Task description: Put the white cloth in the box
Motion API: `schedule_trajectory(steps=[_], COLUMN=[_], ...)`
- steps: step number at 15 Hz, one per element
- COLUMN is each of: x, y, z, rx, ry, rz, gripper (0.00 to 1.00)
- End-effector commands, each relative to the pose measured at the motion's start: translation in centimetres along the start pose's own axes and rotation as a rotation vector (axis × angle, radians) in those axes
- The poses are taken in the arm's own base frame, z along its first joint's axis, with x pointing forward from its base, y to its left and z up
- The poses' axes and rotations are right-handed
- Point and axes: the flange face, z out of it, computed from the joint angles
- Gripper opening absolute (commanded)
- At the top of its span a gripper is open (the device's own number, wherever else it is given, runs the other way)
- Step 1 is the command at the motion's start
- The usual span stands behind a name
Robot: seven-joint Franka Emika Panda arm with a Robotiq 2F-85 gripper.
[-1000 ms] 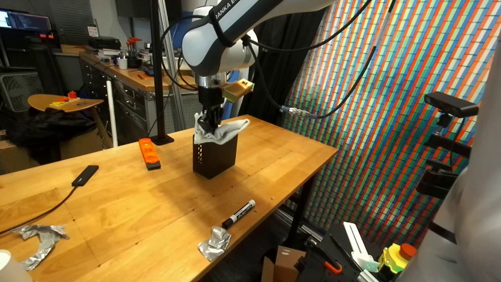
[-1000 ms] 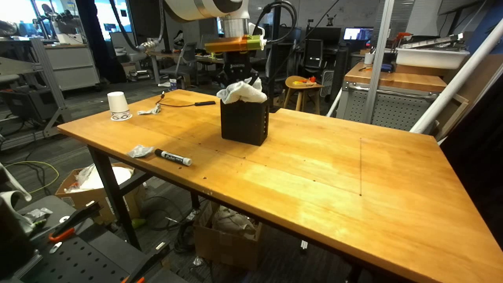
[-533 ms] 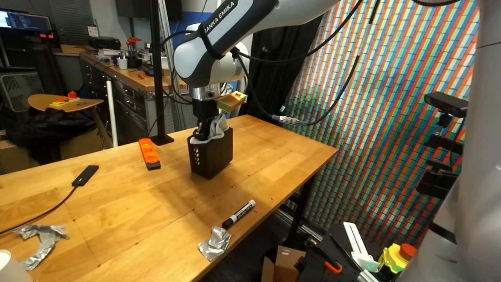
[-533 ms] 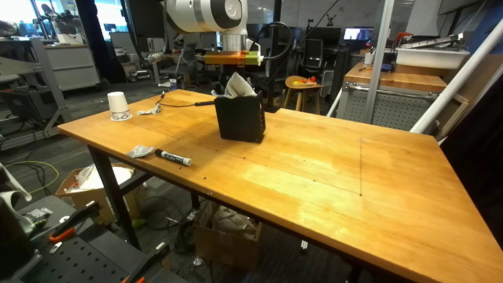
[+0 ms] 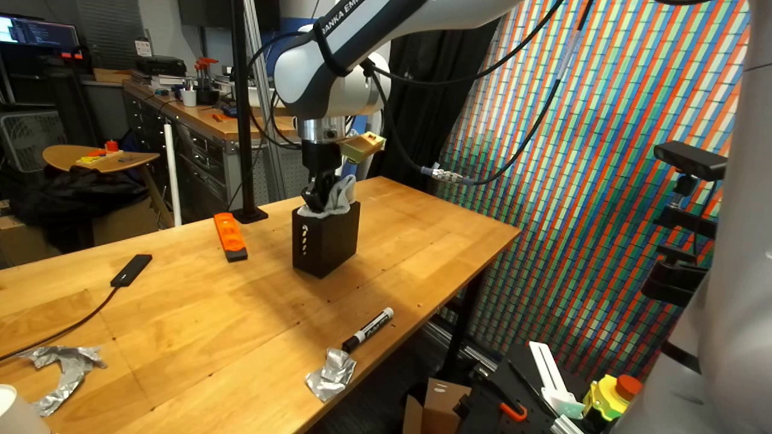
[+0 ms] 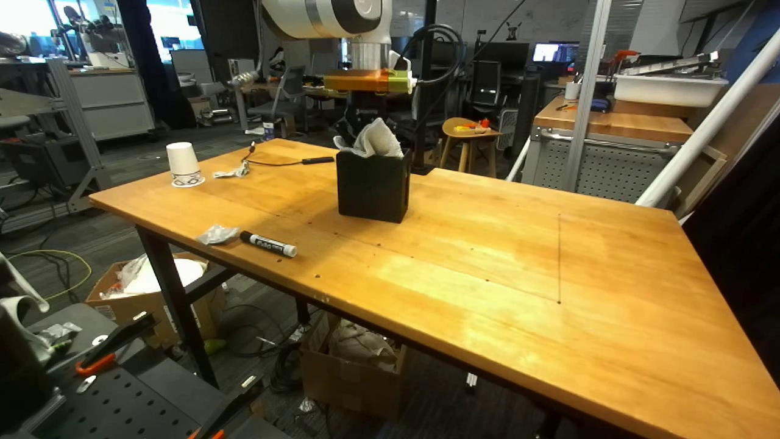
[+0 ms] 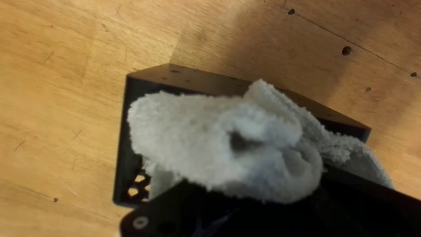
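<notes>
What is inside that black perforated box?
A white cloth sits partly inside the black perforated box and partly sticks out above. Anything beneath it is covered and cannot be seen.

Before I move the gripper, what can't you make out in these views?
Tips of the gripper: hidden by the cloth in all three views, so any pinch can't be seen.
Inside of the box: mostly covered by cloth in the wrist view, behind its walls in both exterior views.
Arm: upper part cut off by the top edge in both exterior views.
Cup: cut off by the lower left corner in an exterior view.
</notes>
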Motion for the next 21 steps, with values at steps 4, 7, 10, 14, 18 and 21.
schedule_trajectory(steps=[4,7,10,14,18,21], x=[-3.6,-5.9,-8.0,-8.8,-8.3,-7.2], y=[-0.3,-0.8,-1.8,-2.7,-2.4,-1.7], z=[-9.8,-11.6,-11.1,-9.5,-7.7,-6.9], rx=[-0.105,-0.115,-0.081,-0.067,-0.067,-0.079], ry=[0.095,0.064,0.031,0.007,0.006,0.013], rz=[0.033,0.064,0.092,0.101,0.094,0.078], gripper=[0.0,0.0,0.0,0.0,0.0,0.0])
